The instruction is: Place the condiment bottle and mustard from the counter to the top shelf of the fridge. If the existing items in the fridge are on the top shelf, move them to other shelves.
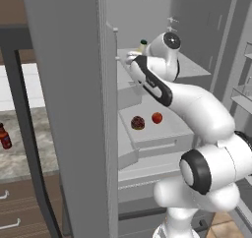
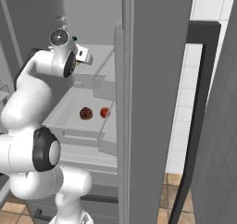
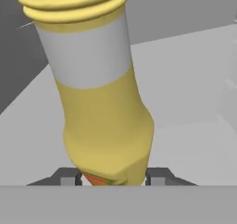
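My gripper (image 3: 113,177) is shut on the mustard (image 3: 104,112), a yellow squeeze bottle with a dark green cap. Its orange lower band sits between my fingertips (image 3: 158,176), and the bottle leans in the hand view. In the left base view the gripper (image 1: 137,54) is inside the fridge (image 1: 74,109), over the top shelf (image 1: 197,69), with the mustard's cap (image 1: 143,43) just above it. I cannot tell whether the bottle touches the shelf. The dark red condiment bottle (image 1: 4,136) stands on the counter (image 1: 22,156) at far left. The existing items, a maroon bumpy ball (image 1: 138,123) and a red tomato (image 1: 157,117), lie on a lower shelf (image 1: 162,131).
The open grey fridge door (image 2: 152,102) stands beside the arm on the right, with another door panel (image 1: 69,133) between the counter and the fridge interior. Door bins (image 1: 243,92) hang at the right. Brown drawers (image 1: 12,207) lie under the counter. The arm's elbow crosses in front of the lower shelves.
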